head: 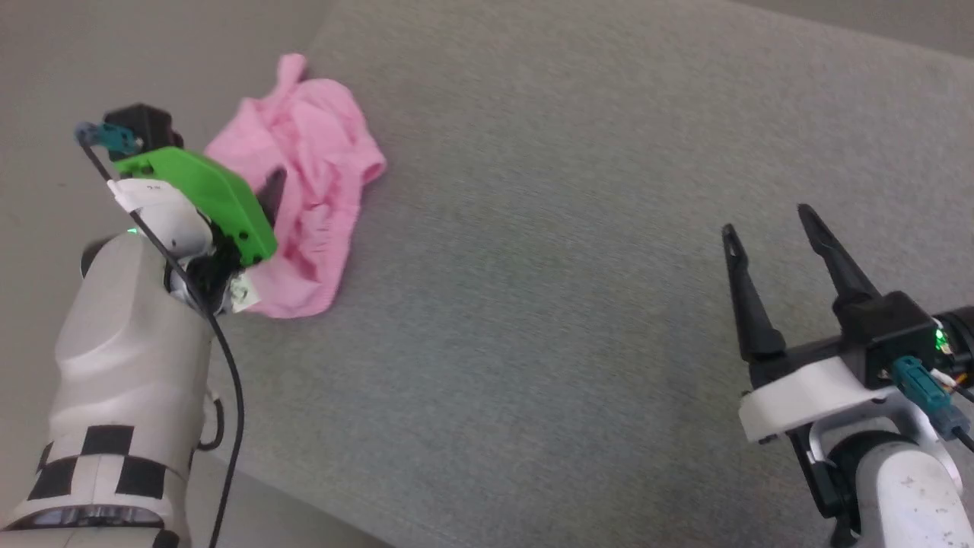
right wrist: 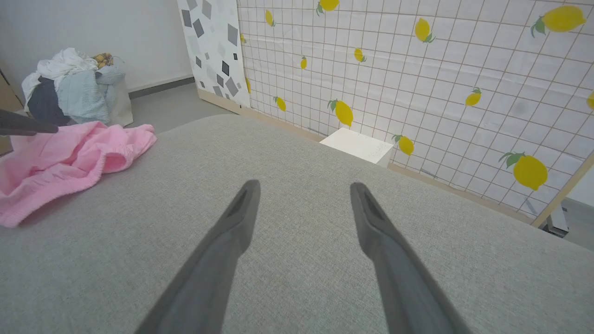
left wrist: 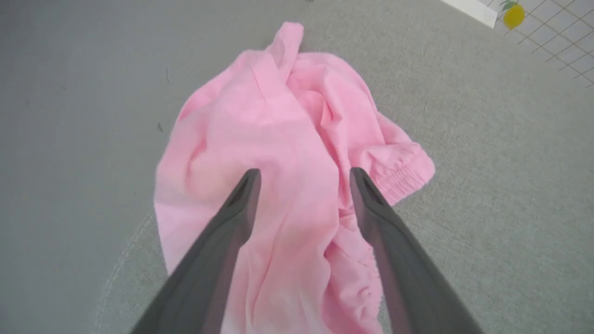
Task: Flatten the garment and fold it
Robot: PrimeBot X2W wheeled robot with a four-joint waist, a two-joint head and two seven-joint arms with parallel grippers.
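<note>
Garment (head: 304, 198) of thin, soft light-pink cloth lies crumpled near the left edge of the grey woven cushion (head: 571, 304). Left gripper (left wrist: 301, 174) is poised there, right gripper (head: 767, 219) over the cushion's right side, both spread wide and empty. Cloth is likely light and limp; pinch the gathered elastic hem (left wrist: 403, 171).

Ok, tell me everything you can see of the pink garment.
The garment is small, light pink, of thin soft cloth, crumpled into a heap rather than flat. A gathered elastic edge shows on one side. It lies on the grey fabric surface near its edge. The open left gripper hangs over it; whether it touches is unclear.
</note>
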